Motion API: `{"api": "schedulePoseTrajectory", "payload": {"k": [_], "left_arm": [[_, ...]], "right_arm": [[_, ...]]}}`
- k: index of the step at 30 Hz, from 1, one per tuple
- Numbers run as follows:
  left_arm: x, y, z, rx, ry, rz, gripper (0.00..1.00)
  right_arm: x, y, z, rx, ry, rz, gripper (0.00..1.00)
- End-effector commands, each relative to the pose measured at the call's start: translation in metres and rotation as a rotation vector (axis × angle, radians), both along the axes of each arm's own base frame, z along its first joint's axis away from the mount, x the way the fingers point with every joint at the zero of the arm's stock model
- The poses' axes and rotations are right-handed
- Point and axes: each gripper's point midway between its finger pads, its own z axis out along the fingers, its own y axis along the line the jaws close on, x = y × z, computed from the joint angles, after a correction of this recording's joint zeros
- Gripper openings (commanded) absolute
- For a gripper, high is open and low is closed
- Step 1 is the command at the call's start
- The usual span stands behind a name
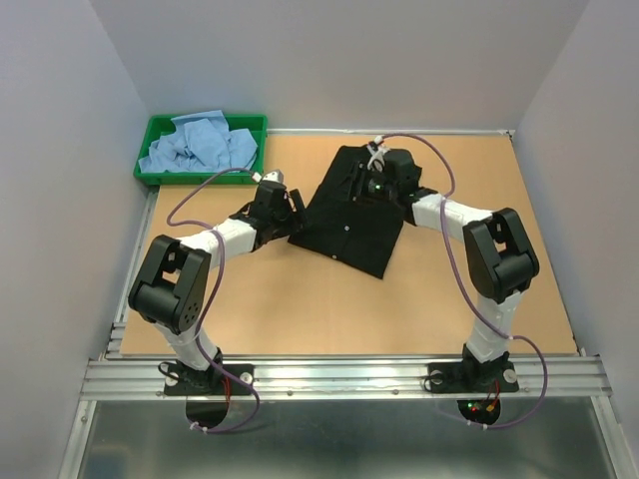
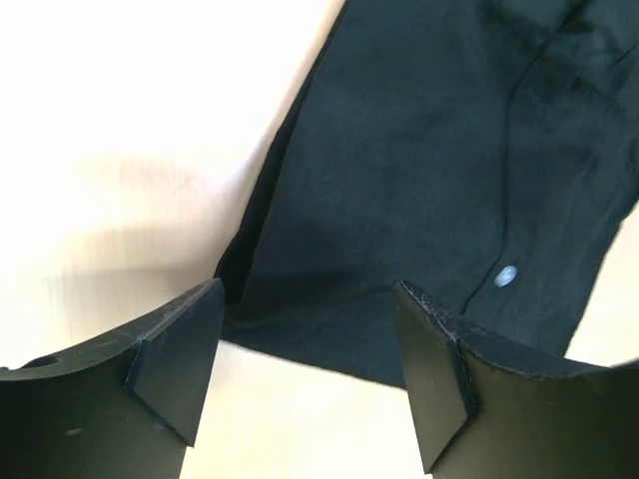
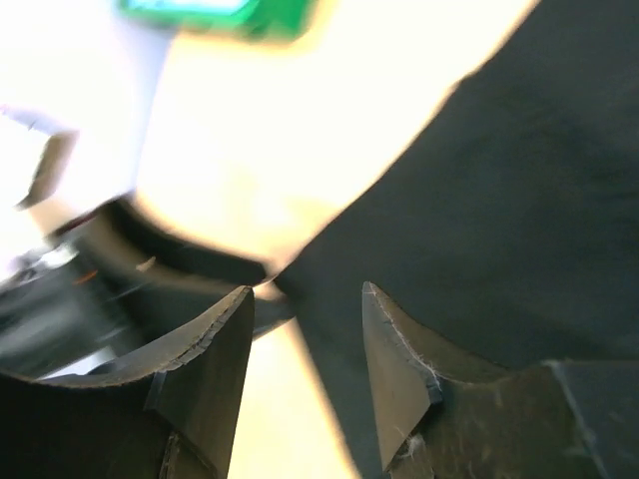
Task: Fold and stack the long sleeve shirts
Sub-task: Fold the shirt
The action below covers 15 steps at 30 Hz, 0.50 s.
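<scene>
Lying flat near the centre of the top view, the black shirt (image 1: 349, 215) sits on the tan table (image 1: 300, 309) as a tilted rectangle, one corner pointing toward the bottom of the frame. The light blue shirts (image 1: 200, 147) are heaped in the green tray (image 1: 155, 125) at the upper left, well apart from it. The left gripper (image 1: 297, 212) is at the black shirt's left edge and the right gripper (image 1: 367, 182) is over its upper part. From above, neither one's opening can be read.

The wrist cameras show what the top view does not. In the left wrist view the left gripper (image 2: 305, 374) is spread wide. Its two dark fingers (image 2: 175, 364) stand at the bottom of the frame, with a corner of the black shirt (image 2: 419, 170) lying between and beyond them, and nothing is pinched. This view shows a small pale button (image 2: 506, 274) at the lower right beside a seam. The bare table (image 2: 120, 130) is washed out at the left.

In the right wrist view the right gripper (image 3: 305, 364) is also parted, less widely, and its fingers (image 3: 394, 369) grip nothing visible. The black shirt (image 3: 519, 200) fills the right of the frame, its edge running down toward the gap. A strip of the green tray (image 3: 240, 12) shows at the top edge. A blurred dark shape (image 3: 60, 299) at the lower left is the left gripper.
</scene>
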Motion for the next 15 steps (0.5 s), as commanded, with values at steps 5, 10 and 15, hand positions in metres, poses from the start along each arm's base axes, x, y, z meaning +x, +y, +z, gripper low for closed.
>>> {"api": "schedulePoseTrajectory", "payload": {"k": [5, 10, 15], "left_arm": [[-0.014, 0.007, -0.026, 0.025, 0.078, 0.021, 0.74], [-0.025, 0.013, -0.045, 0.037, 0.145, 0.053, 0.72], [-0.037, 0.019, -0.044, 0.042, 0.155, 0.059, 0.72]], "right_arm": [[-0.055, 0.042, -0.01, 0.176, 0.105, 0.118, 0.53], [-0.078, 0.026, -0.079, 0.11, 0.225, 0.053, 0.53], [-0.111, -0.004, -0.142, 0.012, 0.339, 0.016, 0.53]]}}
